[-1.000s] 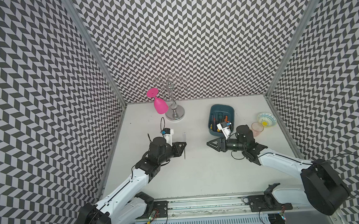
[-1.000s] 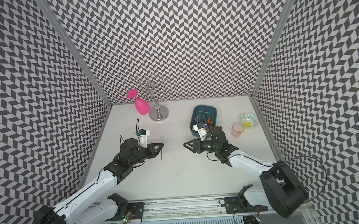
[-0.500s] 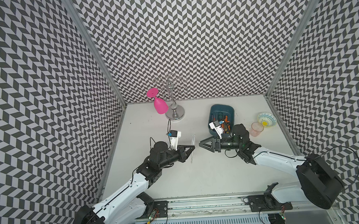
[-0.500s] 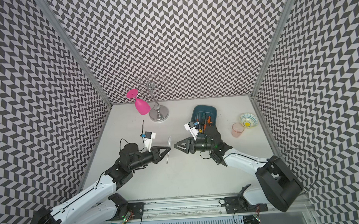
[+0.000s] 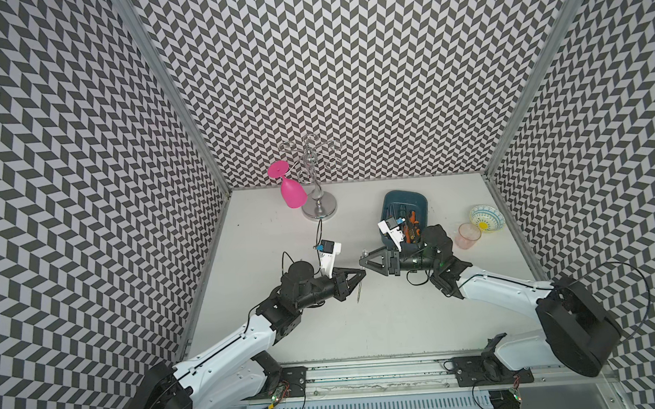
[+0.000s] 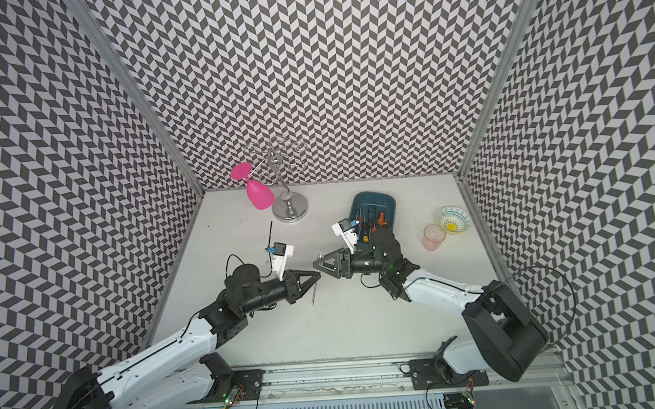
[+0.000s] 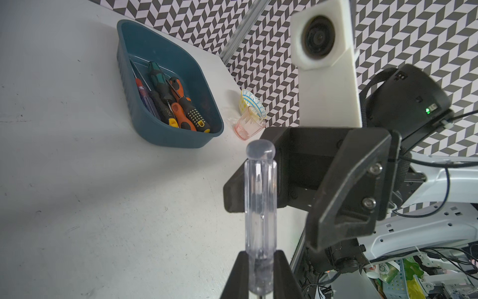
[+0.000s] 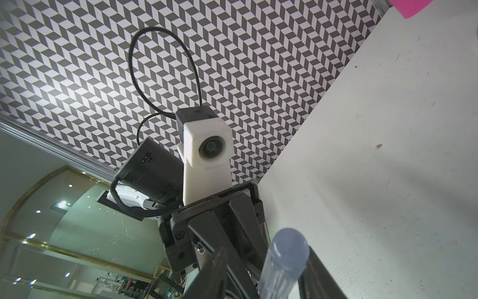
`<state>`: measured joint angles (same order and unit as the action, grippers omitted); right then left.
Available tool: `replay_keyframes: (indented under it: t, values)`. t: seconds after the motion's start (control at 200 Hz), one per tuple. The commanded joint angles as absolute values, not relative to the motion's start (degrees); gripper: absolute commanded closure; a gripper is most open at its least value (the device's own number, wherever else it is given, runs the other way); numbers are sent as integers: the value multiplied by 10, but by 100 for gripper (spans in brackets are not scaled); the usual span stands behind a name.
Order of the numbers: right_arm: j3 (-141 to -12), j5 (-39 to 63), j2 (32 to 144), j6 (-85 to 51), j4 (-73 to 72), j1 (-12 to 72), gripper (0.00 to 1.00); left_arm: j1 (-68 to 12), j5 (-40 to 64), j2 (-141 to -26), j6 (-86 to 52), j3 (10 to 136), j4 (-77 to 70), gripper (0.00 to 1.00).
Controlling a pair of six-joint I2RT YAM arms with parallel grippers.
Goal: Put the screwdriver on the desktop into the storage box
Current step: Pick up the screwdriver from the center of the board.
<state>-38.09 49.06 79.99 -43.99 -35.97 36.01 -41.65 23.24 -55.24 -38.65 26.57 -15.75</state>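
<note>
Screwdriver (image 7: 260, 207): clear handle, held up over the middle of the desktop (image 5: 364, 328), handle end up and thin shaft hanging toward the front edge; not in the box.
Left gripper (image 5: 359, 276): clamped tight on the bottom of the handle, right where the shaft starts.
Right gripper (image 5: 364, 261): nose to nose with the left one, jaws narrow but parted around the handle's top; in the right wrist view one finger (image 8: 314, 261) sits against the handle, the other stands just off it.
Storage box (image 5: 405, 195): teal tub toward the back right of the desktop, well apart from the held tool.
In the box: several screwdrivers (image 7: 178, 108) with orange, black and green handles.
Right edge: pink cup (image 5: 467, 235) just beside a patterned bowl (image 5: 485, 217).
Back edge: chrome glass rack (image 5: 318, 210) with a pink glass (image 5: 292, 192) hanging on it.
</note>
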Motion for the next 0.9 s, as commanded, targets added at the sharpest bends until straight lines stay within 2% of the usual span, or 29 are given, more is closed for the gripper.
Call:
replay_keyframes:
  t: [0.0, 0.265, 0.491, 0.581, 0.631, 0.701, 0.746, 0.836, 0.896]
  values:
    - [-393, 500, 809, -444, -393, 365, 59, -422, 220, -554, -387, 267, -184, 96]
    - [-388, 508, 819, -451, -403, 365, 60, -422, 200, -547, -384, 272, -167, 96]
    - [-387, 510, 820, -453, -411, 365, 83, -422, 202, -552, -383, 272, -169, 96]
    - [-392, 508, 822, -449, -407, 365, 86, -422, 204, -554, -384, 271, -168, 94]
    - [-395, 506, 823, -444, -398, 365, 86, -422, 203, -553, -385, 270, -165, 88]
    - [-403, 501, 825, -436, -382, 363, 86, -422, 197, -548, -386, 269, -155, 69]
    - [-410, 496, 825, -429, -369, 361, 86, -422, 192, -543, -386, 267, -147, 61]
    - [-427, 486, 828, -415, -335, 352, 86, -422, 180, -527, -385, 263, -127, 53]
    - [-441, 476, 830, -404, -308, 340, 86, -423, 171, -513, -385, 259, -111, 51]
